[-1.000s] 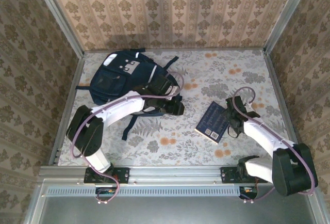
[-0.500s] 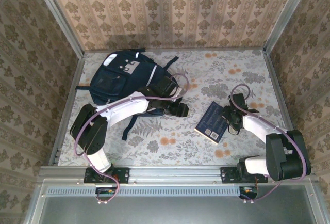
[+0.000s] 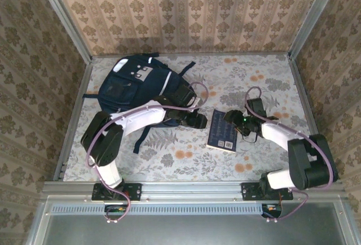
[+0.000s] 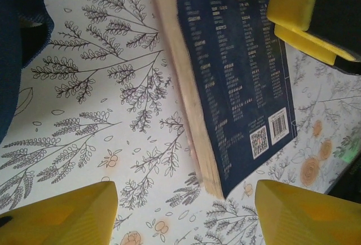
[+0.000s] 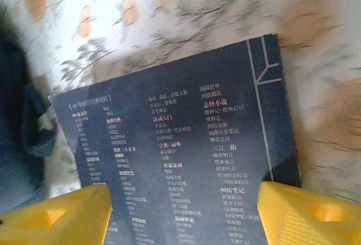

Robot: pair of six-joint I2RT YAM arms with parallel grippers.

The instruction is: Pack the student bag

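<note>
Two pairs of jaws face each other across one book. The left gripper (image 4: pixel 180 217) stands wide, its two yellow fingertips well apart with only the flowered table (image 4: pixel 101 104) between them. The near corner of the book (image 4: pixel 237 75) lies just ahead of them, toward the right-hand fingertip. It is a single dark navy volume lying flat, with columns of small pale print on its cover. One barcode and one square code sit by that near corner, and its cream page edge is turned toward the left jaws' other fingertip. The right gripper (image 5: pixel 180 217) is also spread wide and pinches nothing. Its two yellow fingertips hang over the book's cover, which spans the gap between them. In the left wrist view one of its fingers (image 4: pixel 293 5) shows over the book's far edge; whether it touches the cover I cannot tell. From above, the two grippers are near each other, with the book's far end between them. One student bag (image 3: pixel 132 81), navy with pale patches, lies flat beyond the left jaws and off to their left. It is well apart from the book, and the left arm reaches across its lower straps.
</note>
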